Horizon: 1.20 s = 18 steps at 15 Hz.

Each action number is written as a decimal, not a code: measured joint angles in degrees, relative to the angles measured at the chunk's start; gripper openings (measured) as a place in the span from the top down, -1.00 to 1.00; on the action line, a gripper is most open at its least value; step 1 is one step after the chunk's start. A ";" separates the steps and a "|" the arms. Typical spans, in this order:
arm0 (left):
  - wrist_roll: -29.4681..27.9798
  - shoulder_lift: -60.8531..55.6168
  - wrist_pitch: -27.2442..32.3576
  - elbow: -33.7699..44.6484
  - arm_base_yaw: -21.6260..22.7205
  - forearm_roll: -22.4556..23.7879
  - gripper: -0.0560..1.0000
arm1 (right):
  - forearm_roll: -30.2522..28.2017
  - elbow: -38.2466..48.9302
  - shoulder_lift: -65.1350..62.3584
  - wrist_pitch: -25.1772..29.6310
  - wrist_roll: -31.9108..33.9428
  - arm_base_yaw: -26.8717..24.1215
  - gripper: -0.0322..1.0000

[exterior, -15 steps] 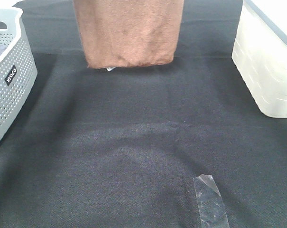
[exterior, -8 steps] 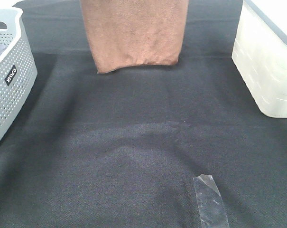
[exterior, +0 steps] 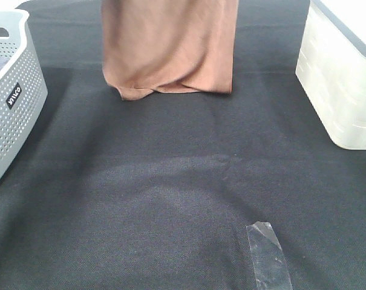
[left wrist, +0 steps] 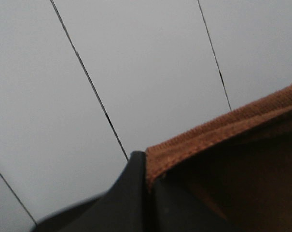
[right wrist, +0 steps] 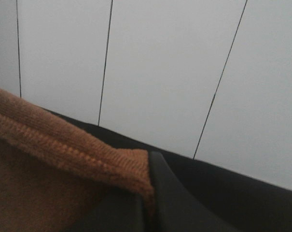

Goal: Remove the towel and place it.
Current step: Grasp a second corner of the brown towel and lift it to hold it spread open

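Observation:
The brown towel hangs down from above the top edge of the exterior view at the back middle. Its lower edge rests folded on the black table cloth. The white tag is hidden. Neither gripper shows in the exterior view. In the left wrist view my left gripper is shut on the towel's stitched hem at a corner. In the right wrist view my right gripper is shut on the other hem corner. Both hold the towel up in front of a pale panelled wall.
A grey perforated basket stands at the left edge. A white bin stands at the right edge. A strip of clear tape is stuck on the cloth at the front right.
The towel has come down: its lower edge, hanging flat just above the cloth before, now touches it and folds over. The white tag seen a second ago no longer shows.

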 joint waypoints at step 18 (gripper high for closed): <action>13.12 -16.50 51.11 9.97 -0.63 -25.04 0.89 | 8.65 -0.46 -9.40 49.27 0.92 -0.80 0.92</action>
